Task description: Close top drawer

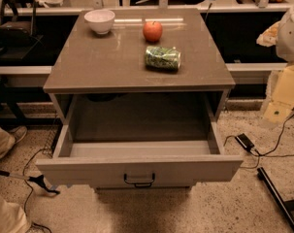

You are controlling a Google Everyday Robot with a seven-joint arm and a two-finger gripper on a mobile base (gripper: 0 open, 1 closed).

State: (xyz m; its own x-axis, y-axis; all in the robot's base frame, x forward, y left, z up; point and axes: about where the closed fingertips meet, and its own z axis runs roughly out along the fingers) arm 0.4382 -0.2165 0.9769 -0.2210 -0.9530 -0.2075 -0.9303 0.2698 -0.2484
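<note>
The top drawer [88, 171] stands pulled well out toward 6 o'clock, its grey floor showing and 1 dark handle [139, 179] at the centre of its front panel. On the desk [98, 64] above it, 1 white bowl [99, 21] sits at 11 o'clock. A red apple [152, 31] sits at 1 o'clock, and a green can [162, 58] lies on its side near the apple, at its 5 o'clock. A black adapter [244, 141] with its cable lies on the floor at 3 o'clock. The tool is partly in view at the right edge.
</note>
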